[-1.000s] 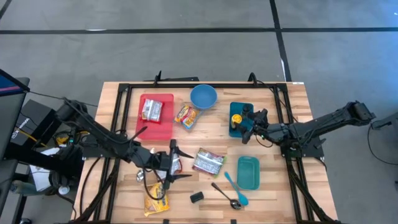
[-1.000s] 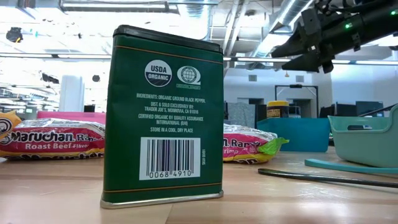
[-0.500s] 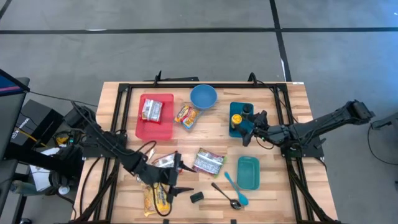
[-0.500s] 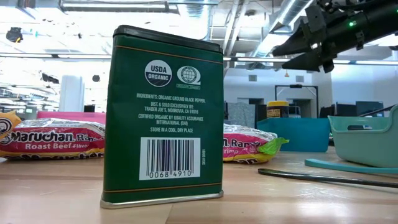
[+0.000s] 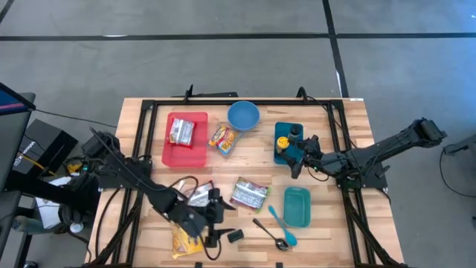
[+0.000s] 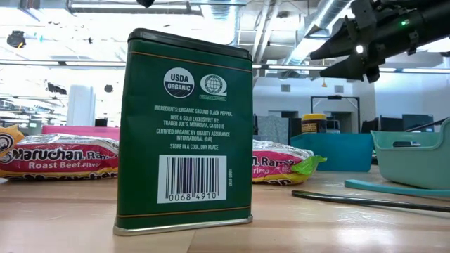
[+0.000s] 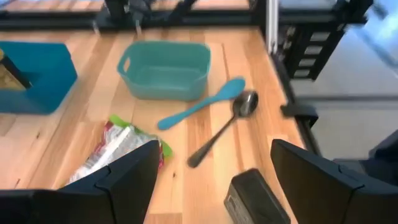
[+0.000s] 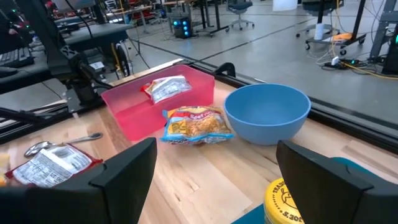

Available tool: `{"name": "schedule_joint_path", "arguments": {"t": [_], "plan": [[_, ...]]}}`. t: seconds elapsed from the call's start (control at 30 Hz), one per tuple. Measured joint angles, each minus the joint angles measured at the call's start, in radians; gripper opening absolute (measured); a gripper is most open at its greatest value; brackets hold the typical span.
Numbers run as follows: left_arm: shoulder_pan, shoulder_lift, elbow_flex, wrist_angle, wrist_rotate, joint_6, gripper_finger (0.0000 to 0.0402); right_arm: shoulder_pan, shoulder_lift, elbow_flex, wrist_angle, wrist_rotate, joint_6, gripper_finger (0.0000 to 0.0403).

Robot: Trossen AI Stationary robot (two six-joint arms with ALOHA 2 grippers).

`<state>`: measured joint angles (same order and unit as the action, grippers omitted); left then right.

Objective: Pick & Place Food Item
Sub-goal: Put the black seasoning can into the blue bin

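I have the left gripper [image 5: 216,227] well above the near edge of the table [image 5: 349,119], its jaws spread wide and holding nothing, with the small dark tin [image 5: 235,236] just beside it and dead ahead in my wrist camera, so I read this as lining up on the tin [image 7: 255,196]. A yellow packet [image 5: 184,240] lies under the arm and a silver noodle packet [image 5: 250,193] sits a little farther in, so either of those could also be the food item I am meant to move (the task does not say which). The right gripper [image 5: 295,158] waits off the surface beside the dark blue bin [image 5: 280,151] holding the yellow jar [image 5: 282,141], jaws equally wide and empty. I judge nothing has been picked yet. The red tray [image 5: 187,151], blue bowl [image 5: 243,115] and teal bin [image 5: 297,206] all look like possible drop spots, while the spoon [image 5: 271,233] and teal spatula [image 5: 281,225] lie near enough to the tin that I would approach carefully.
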<state>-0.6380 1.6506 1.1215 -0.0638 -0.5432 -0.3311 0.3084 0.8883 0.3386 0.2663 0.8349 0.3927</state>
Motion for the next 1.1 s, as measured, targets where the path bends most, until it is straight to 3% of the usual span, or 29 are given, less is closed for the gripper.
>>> {"name": "schedule_joint_path", "arguments": {"t": [0.3,0.57,1.1], "plan": [[0.017,0.149,0.19,-0.322,0.077,-0.15,0.0301,0.0,0.0,0.0,-0.008,0.0,0.0,0.0324],[0.018,0.167,0.219,-0.335,0.204,-0.214,0.0301,0.0,0.0,0.0,-0.012,0.0,0.0,0.0324],[0.021,0.214,0.219,-0.379,0.255,-0.253,0.0301,0.0,0.0,0.0,-0.019,-0.004,0.001,0.0324]]}}
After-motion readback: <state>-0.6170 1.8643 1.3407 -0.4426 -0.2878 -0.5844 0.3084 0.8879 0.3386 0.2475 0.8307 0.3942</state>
